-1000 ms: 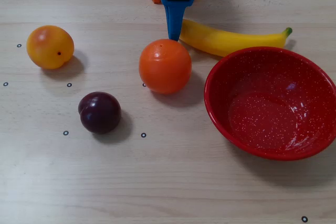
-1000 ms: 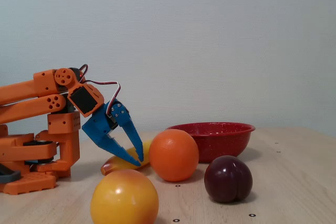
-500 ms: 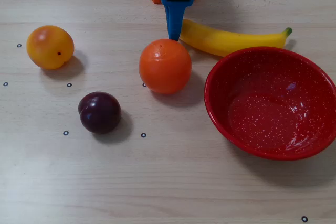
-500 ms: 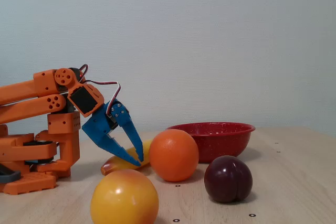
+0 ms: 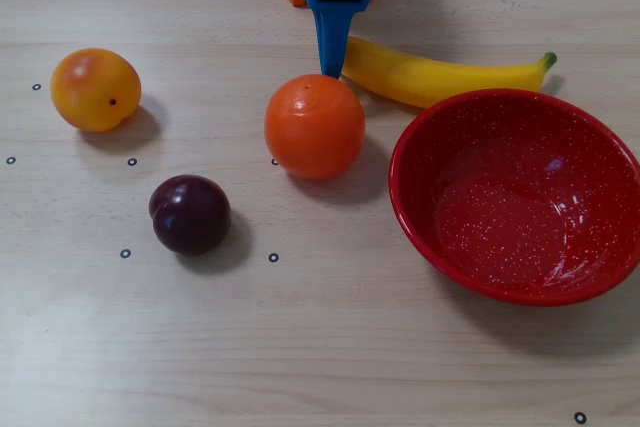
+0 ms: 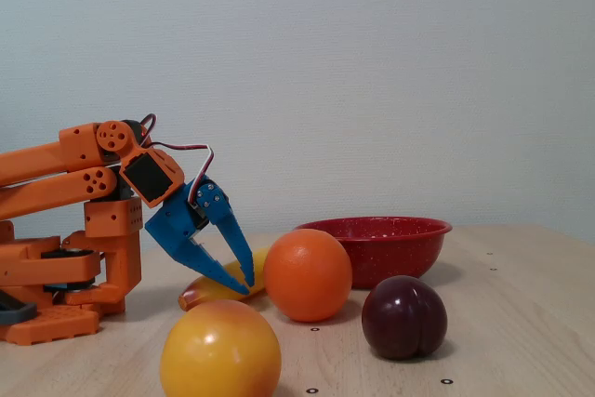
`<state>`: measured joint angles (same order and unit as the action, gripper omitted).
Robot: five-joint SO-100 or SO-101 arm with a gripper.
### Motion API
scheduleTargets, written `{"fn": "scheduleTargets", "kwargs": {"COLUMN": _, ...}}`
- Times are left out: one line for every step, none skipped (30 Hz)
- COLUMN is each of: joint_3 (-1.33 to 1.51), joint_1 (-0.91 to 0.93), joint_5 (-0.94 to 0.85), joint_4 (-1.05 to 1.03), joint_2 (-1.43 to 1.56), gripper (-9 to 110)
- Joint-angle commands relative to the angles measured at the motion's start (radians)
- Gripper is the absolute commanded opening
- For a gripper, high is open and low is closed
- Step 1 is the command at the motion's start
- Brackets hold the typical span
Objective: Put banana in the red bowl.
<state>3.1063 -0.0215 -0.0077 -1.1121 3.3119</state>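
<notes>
Blue two-finger gripper (image 6: pixel 247 284) shut, holding nothing, tips low by the banana's blunt end.

Side fixed view: fingers closed in a moderate V, tips together just in front of the long curved yellow toy banana (image 5: pixel 440 76); contact with it cannot be told. Banana lies flat on the light wood table (image 5: pixel 320 347), just behind the wide glossy red speckled bowl (image 5: pixel 420 197), not in it. Round orange ball fruit (image 5: pixel 314 126) sits right beside the tips. Dark purple plum (image 5: pixel 190 214) and yellow-orange round fruit (image 5: pixel 95 89) lie apart, overhead-view left.
</notes>
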Motion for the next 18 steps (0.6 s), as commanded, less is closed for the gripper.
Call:
{"fn": "scheduleTargets", "kwargs": {"joint_3": 0.017, "joint_1": -0.008, "joint_5": -0.008, "joint_4": 0.051, "joint_2": 0.020, "gripper": 0}}
{"fn": "scheduleTargets", "kwargs": {"joint_3": 0.017, "joint_1": -0.003, "joint_5": -0.006, "joint_4": 0.051, "joint_2": 0.020, "gripper": 0}}
{"fn": "scheduleTargets", "kwargs": {"joint_3": 0.017, "joint_1": 0.005, "joint_5": 0.003, "joint_4": 0.051, "joint_2": 0.020, "gripper": 0}}
{"fn": "scheduleTargets", "kwargs": {"joint_3": 0.017, "joint_1": 0.014, "joint_5": 0.014, "joint_4": 0.051, "joint_2": 0.020, "gripper": 0}}
{"fn": "scheduleTargets", "kwargs": {"joint_3": 0.017, "joint_1": 0.018, "joint_5": 0.017, "joint_4": 0.051, "joint_2": 0.020, "gripper": 0}}
{"fn": "scheduleTargets", "kwargs": {"joint_3": 0.017, "joint_1": 0.018, "joint_5": 0.017, "joint_4": 0.051, "joint_2": 0.020, "gripper": 0}}
{"fn": "scheduleTargets", "kwargs": {"joint_3": 0.017, "joint_1": 0.018, "joint_5": 0.017, "joint_4": 0.051, "joint_2": 0.020, "gripper": 0}}
{"fn": "scheduleTargets", "kwargs": {"joint_3": 0.017, "joint_1": 0.018, "joint_5": 0.014, "joint_4": 0.051, "joint_2": 0.020, "gripper": 0}}
{"fn": "scheduleTargets", "kwargs": {"joint_3": 0.017, "joint_1": 0.018, "joint_5": 0.012, "joint_4": 0.051, "joint_2": 0.020, "gripper": 0}}
{"fn": "scheduleTargets", "kwargs": {"joint_3": 0.017, "joint_1": 0.018, "joint_5": 0.011, "joint_4": 0.051, "joint_2": 0.020, "gripper": 0}}
{"fn": "scheduleTargets", "kwargs": {"joint_3": 0.017, "joint_1": 0.018, "joint_5": 0.009, "joint_4": 0.051, "joint_2": 0.020, "gripper": 0}}
{"fn": "scheduleTargets", "kwargs": {"joint_3": 0.017, "joint_1": 0.018, "joint_5": 0.009, "joint_4": 0.051, "joint_2": 0.020, "gripper": 0}}
{"fn": "scheduleTargets", "kwargs": {"joint_3": 0.017, "joint_1": 0.018, "joint_5": 0.006, "joint_4": 0.051, "joint_2": 0.020, "gripper": 0}}
{"fn": "scheduleTargets", "kwargs": {"joint_3": 0.017, "joint_1": 0.017, "joint_5": 0.003, "joint_4": 0.051, "joint_2": 0.020, "gripper": 0}}
{"fn": "scheduleTargets", "kwargs": {"joint_3": 0.017, "joint_1": 0.017, "joint_5": 0.003, "joint_4": 0.051, "joint_2": 0.020, "gripper": 0}}
{"fn": "scheduleTargets", "kwargs": {"joint_3": 0.017, "joint_1": 0.017, "joint_5": 0.005, "joint_4": 0.051, "joint_2": 0.020, "gripper": 0}}
{"fn": "scheduleTargets", "kwargs": {"joint_3": 0.017, "joint_1": 0.017, "joint_5": 0.006, "joint_4": 0.051, "joint_2": 0.020, "gripper": 0}}
{"fn": "scheduleTargets", "kwargs": {"joint_3": 0.017, "joint_1": 0.017, "joint_5": 0.006, "joint_4": 0.051, "joint_2": 0.020, "gripper": 0}}
